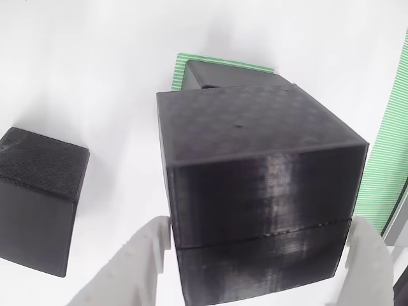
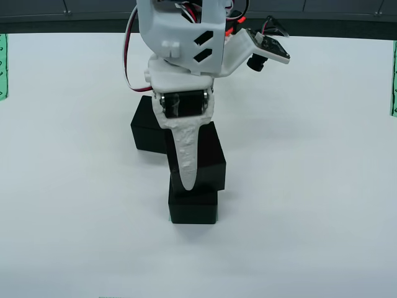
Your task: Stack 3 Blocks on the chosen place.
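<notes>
The tool (image 1: 258, 255) is releasing one black block (image 1: 255, 172), its white fingers (image 1: 143, 255) opening beside the lower left and right of the cube in the wrist view. Beyond the upper block, toward 12 o'clock in that view, a second block (image 1: 220, 73) sits on the green-and-white striped patch (image 1: 178, 70), mostly hidden behind the upper one. The upper block's near corner looks turned a little against the lower block's edges, so the faces do not line up squarely.

In the fixed view the upper block (image 2: 208, 158) sits above and slightly toward 1 o'clock of that lower block (image 2: 193, 208), seemingly resting on or just over its top; contact cannot be judged. The third block (image 2: 149, 127) stands on the white tabletop (image 2: 310, 186) toward 10 o'clock. Being cubes, the blocks have no long axis; what matters is squaring the upper one and shifting it toward 7 o'clock.
</notes>
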